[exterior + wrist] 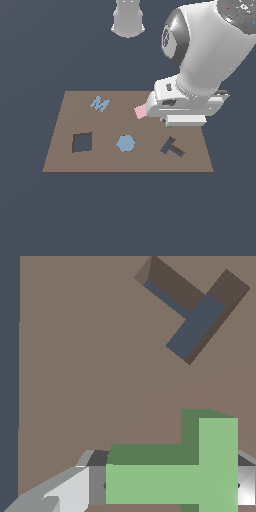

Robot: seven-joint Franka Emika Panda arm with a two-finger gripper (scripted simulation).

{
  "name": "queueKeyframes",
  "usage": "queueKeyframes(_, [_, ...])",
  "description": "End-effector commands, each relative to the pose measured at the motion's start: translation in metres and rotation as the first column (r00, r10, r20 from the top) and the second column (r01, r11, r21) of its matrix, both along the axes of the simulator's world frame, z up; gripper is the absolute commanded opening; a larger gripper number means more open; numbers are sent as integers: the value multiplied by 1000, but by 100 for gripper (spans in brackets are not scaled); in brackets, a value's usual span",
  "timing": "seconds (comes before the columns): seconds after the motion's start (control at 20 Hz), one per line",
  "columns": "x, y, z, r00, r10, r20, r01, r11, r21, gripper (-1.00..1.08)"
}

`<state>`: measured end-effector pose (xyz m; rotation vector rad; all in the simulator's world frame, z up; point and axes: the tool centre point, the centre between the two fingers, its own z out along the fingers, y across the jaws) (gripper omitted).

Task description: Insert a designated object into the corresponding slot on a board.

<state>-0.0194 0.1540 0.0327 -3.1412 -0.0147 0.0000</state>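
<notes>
The green T-shaped block (200,476) sits between my gripper's fingers (70,491) in the wrist view. In the exterior view only a sliver of it (168,125) shows under the hand. My gripper (170,124) is shut on it above the back right part of the brown board (60,155). The dark tilted T-shaped slot (172,147) lies on the board a little nearer the front edge than the gripper. It also shows in the wrist view (195,311), apart from the block. The fingertips are hidden by the hand in the exterior view.
A pink square (140,111) lies beside the hand toward the exterior view's left. A blue hexagon (125,143) sits mid-board, a dark square cutout (82,142) toward the left, and a blue M shape (100,104) at the back. The robot base (128,17) stands behind the board.
</notes>
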Motion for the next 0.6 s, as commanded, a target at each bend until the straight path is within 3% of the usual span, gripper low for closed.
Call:
queueKeyframes(0.0, [9, 2, 1, 998, -61, 0, 61, 998, 0, -100])
queueKeyframes(0.25, [33, 5, 3, 976, -217, 0, 217, 976, 1, -100])
queueKeyframes(0.55, [64, 3, 6, 914, -406, 0, 406, 914, 1, -100])
